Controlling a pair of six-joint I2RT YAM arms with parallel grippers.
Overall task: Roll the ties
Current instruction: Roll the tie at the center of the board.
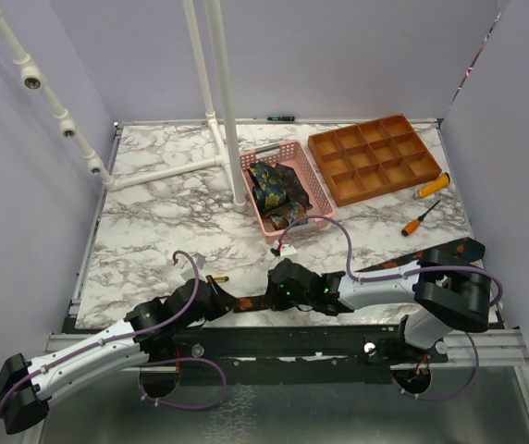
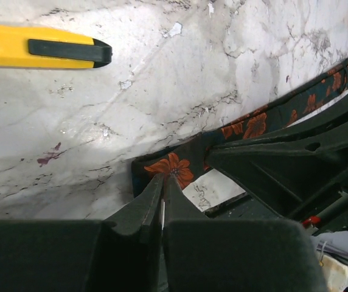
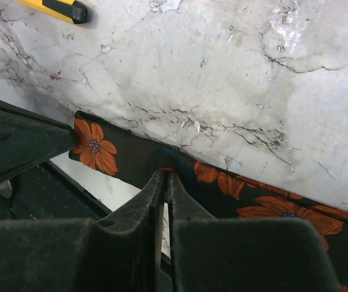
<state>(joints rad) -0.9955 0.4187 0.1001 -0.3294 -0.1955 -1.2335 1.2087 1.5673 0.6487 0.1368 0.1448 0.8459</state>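
Tie (image 2: 256,125) (orange flowers), end pinched by left gripper (image 2: 163,182), right gripper (image 3: 163,177) clamped beside

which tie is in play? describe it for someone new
On the marble table, look along the near edge. A dark strip with orange flowers lies flat there, the flowered tie, pinched by the left hand and the right hand. The ties in the pink basket are blue-yellow paisley and bundled instead.
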